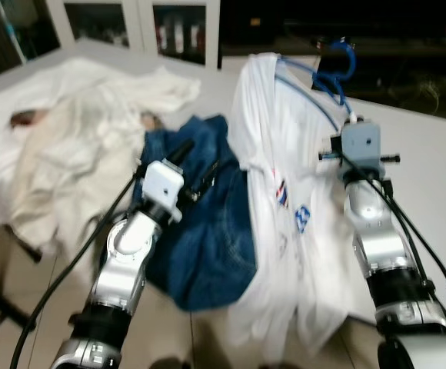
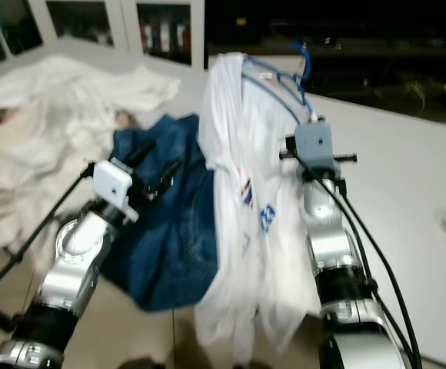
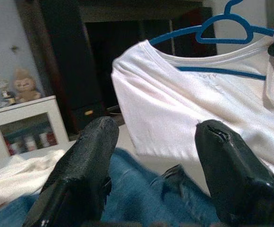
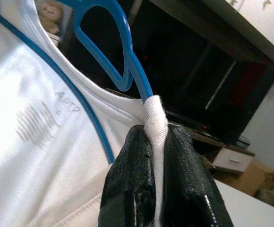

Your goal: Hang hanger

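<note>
A blue plastic hanger [image 1: 332, 71] carries a white T-shirt [image 1: 281, 177] that hangs in front of me above the table. My right gripper [image 4: 157, 156] is shut on the hanger's shoulder, pinching the shirt's collar [image 4: 156, 113] over the blue bar. The hanger's hook [image 4: 106, 42] points up and away. My left gripper [image 3: 153, 156] is open, its fingers [image 3: 87, 161] apart with nothing between them. It hovers over a blue denim garment [image 1: 200, 231], just left of the shirt.
A rumpled white sheet [image 1: 77, 131] lies on the table [image 2: 407, 177] to the left. White cabinets with glass doors [image 1: 134, 23] stand behind. A dark TV unit [image 4: 208, 71] lies beyond the hanger. Black cables [image 1: 415, 238] run along both arms.
</note>
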You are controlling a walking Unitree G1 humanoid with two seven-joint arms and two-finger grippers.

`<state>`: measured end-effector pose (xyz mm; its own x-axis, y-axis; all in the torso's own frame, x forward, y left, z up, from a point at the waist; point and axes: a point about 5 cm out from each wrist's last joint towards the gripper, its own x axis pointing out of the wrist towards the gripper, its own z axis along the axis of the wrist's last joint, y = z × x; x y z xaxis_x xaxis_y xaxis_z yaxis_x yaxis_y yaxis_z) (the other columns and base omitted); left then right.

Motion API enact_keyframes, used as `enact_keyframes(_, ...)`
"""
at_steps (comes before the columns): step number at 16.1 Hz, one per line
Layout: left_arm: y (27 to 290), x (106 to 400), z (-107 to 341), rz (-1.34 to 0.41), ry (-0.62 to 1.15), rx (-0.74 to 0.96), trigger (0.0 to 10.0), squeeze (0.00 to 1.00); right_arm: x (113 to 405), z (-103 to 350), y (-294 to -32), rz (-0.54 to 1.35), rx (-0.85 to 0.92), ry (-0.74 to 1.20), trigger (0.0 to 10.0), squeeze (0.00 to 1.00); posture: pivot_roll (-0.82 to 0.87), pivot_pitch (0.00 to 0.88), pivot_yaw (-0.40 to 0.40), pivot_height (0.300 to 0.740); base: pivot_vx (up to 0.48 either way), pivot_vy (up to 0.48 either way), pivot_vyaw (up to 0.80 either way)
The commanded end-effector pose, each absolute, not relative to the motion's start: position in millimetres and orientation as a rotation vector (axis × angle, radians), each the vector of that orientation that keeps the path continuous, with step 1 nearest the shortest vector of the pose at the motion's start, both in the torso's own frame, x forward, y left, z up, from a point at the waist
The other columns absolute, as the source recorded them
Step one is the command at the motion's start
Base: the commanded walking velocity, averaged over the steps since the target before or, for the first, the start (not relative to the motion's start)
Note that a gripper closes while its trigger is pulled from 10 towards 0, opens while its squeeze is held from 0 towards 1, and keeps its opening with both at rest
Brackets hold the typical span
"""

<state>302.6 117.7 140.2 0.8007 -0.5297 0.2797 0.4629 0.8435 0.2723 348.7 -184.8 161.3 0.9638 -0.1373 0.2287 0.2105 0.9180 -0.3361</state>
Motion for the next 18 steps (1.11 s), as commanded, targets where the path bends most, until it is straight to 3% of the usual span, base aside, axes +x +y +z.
enact_keyframes(1,107,302,143,-0.569,-0.371,0.188,10.0,0.00,350,167,-196,-0.213,-0.368,-0.209,10.0,0.00,0.07,0.000,-0.041,0.710,0.289,0.000,0.00)
enact_keyframes(5,106,301,144,-0.579,-0.381,0.169,10.0,0.00,352,145,-186,-0.054,-0.413,-0.093,10.0,0.00,0.07,0.000,-0.040,0.710,0.000,0.000,0.00)
enact_keyframes(8,107,303,149,-0.574,-0.404,0.180,10.0,0.00,352,142,-183,0.104,-0.551,-0.086,10.0,0.00,0.07,0.000,-0.038,0.710,0.000,0.000,0.00)
enact_keyframes(15,110,306,151,-0.558,-0.414,0.171,10.0,0.00,348,163,-211,0.305,-0.670,-0.115,10.0,0.00,0.07,0.000,-0.035,0.710,0.000,0.000,0.00)
enact_keyframes(18,111,308,153,-0.544,-0.420,0.157,10.0,0.00,344,171,-205,0.412,-0.670,-0.163,10.0,0.00,0.06,0.000,-0.034,0.710,0.000,0.000,0.00)
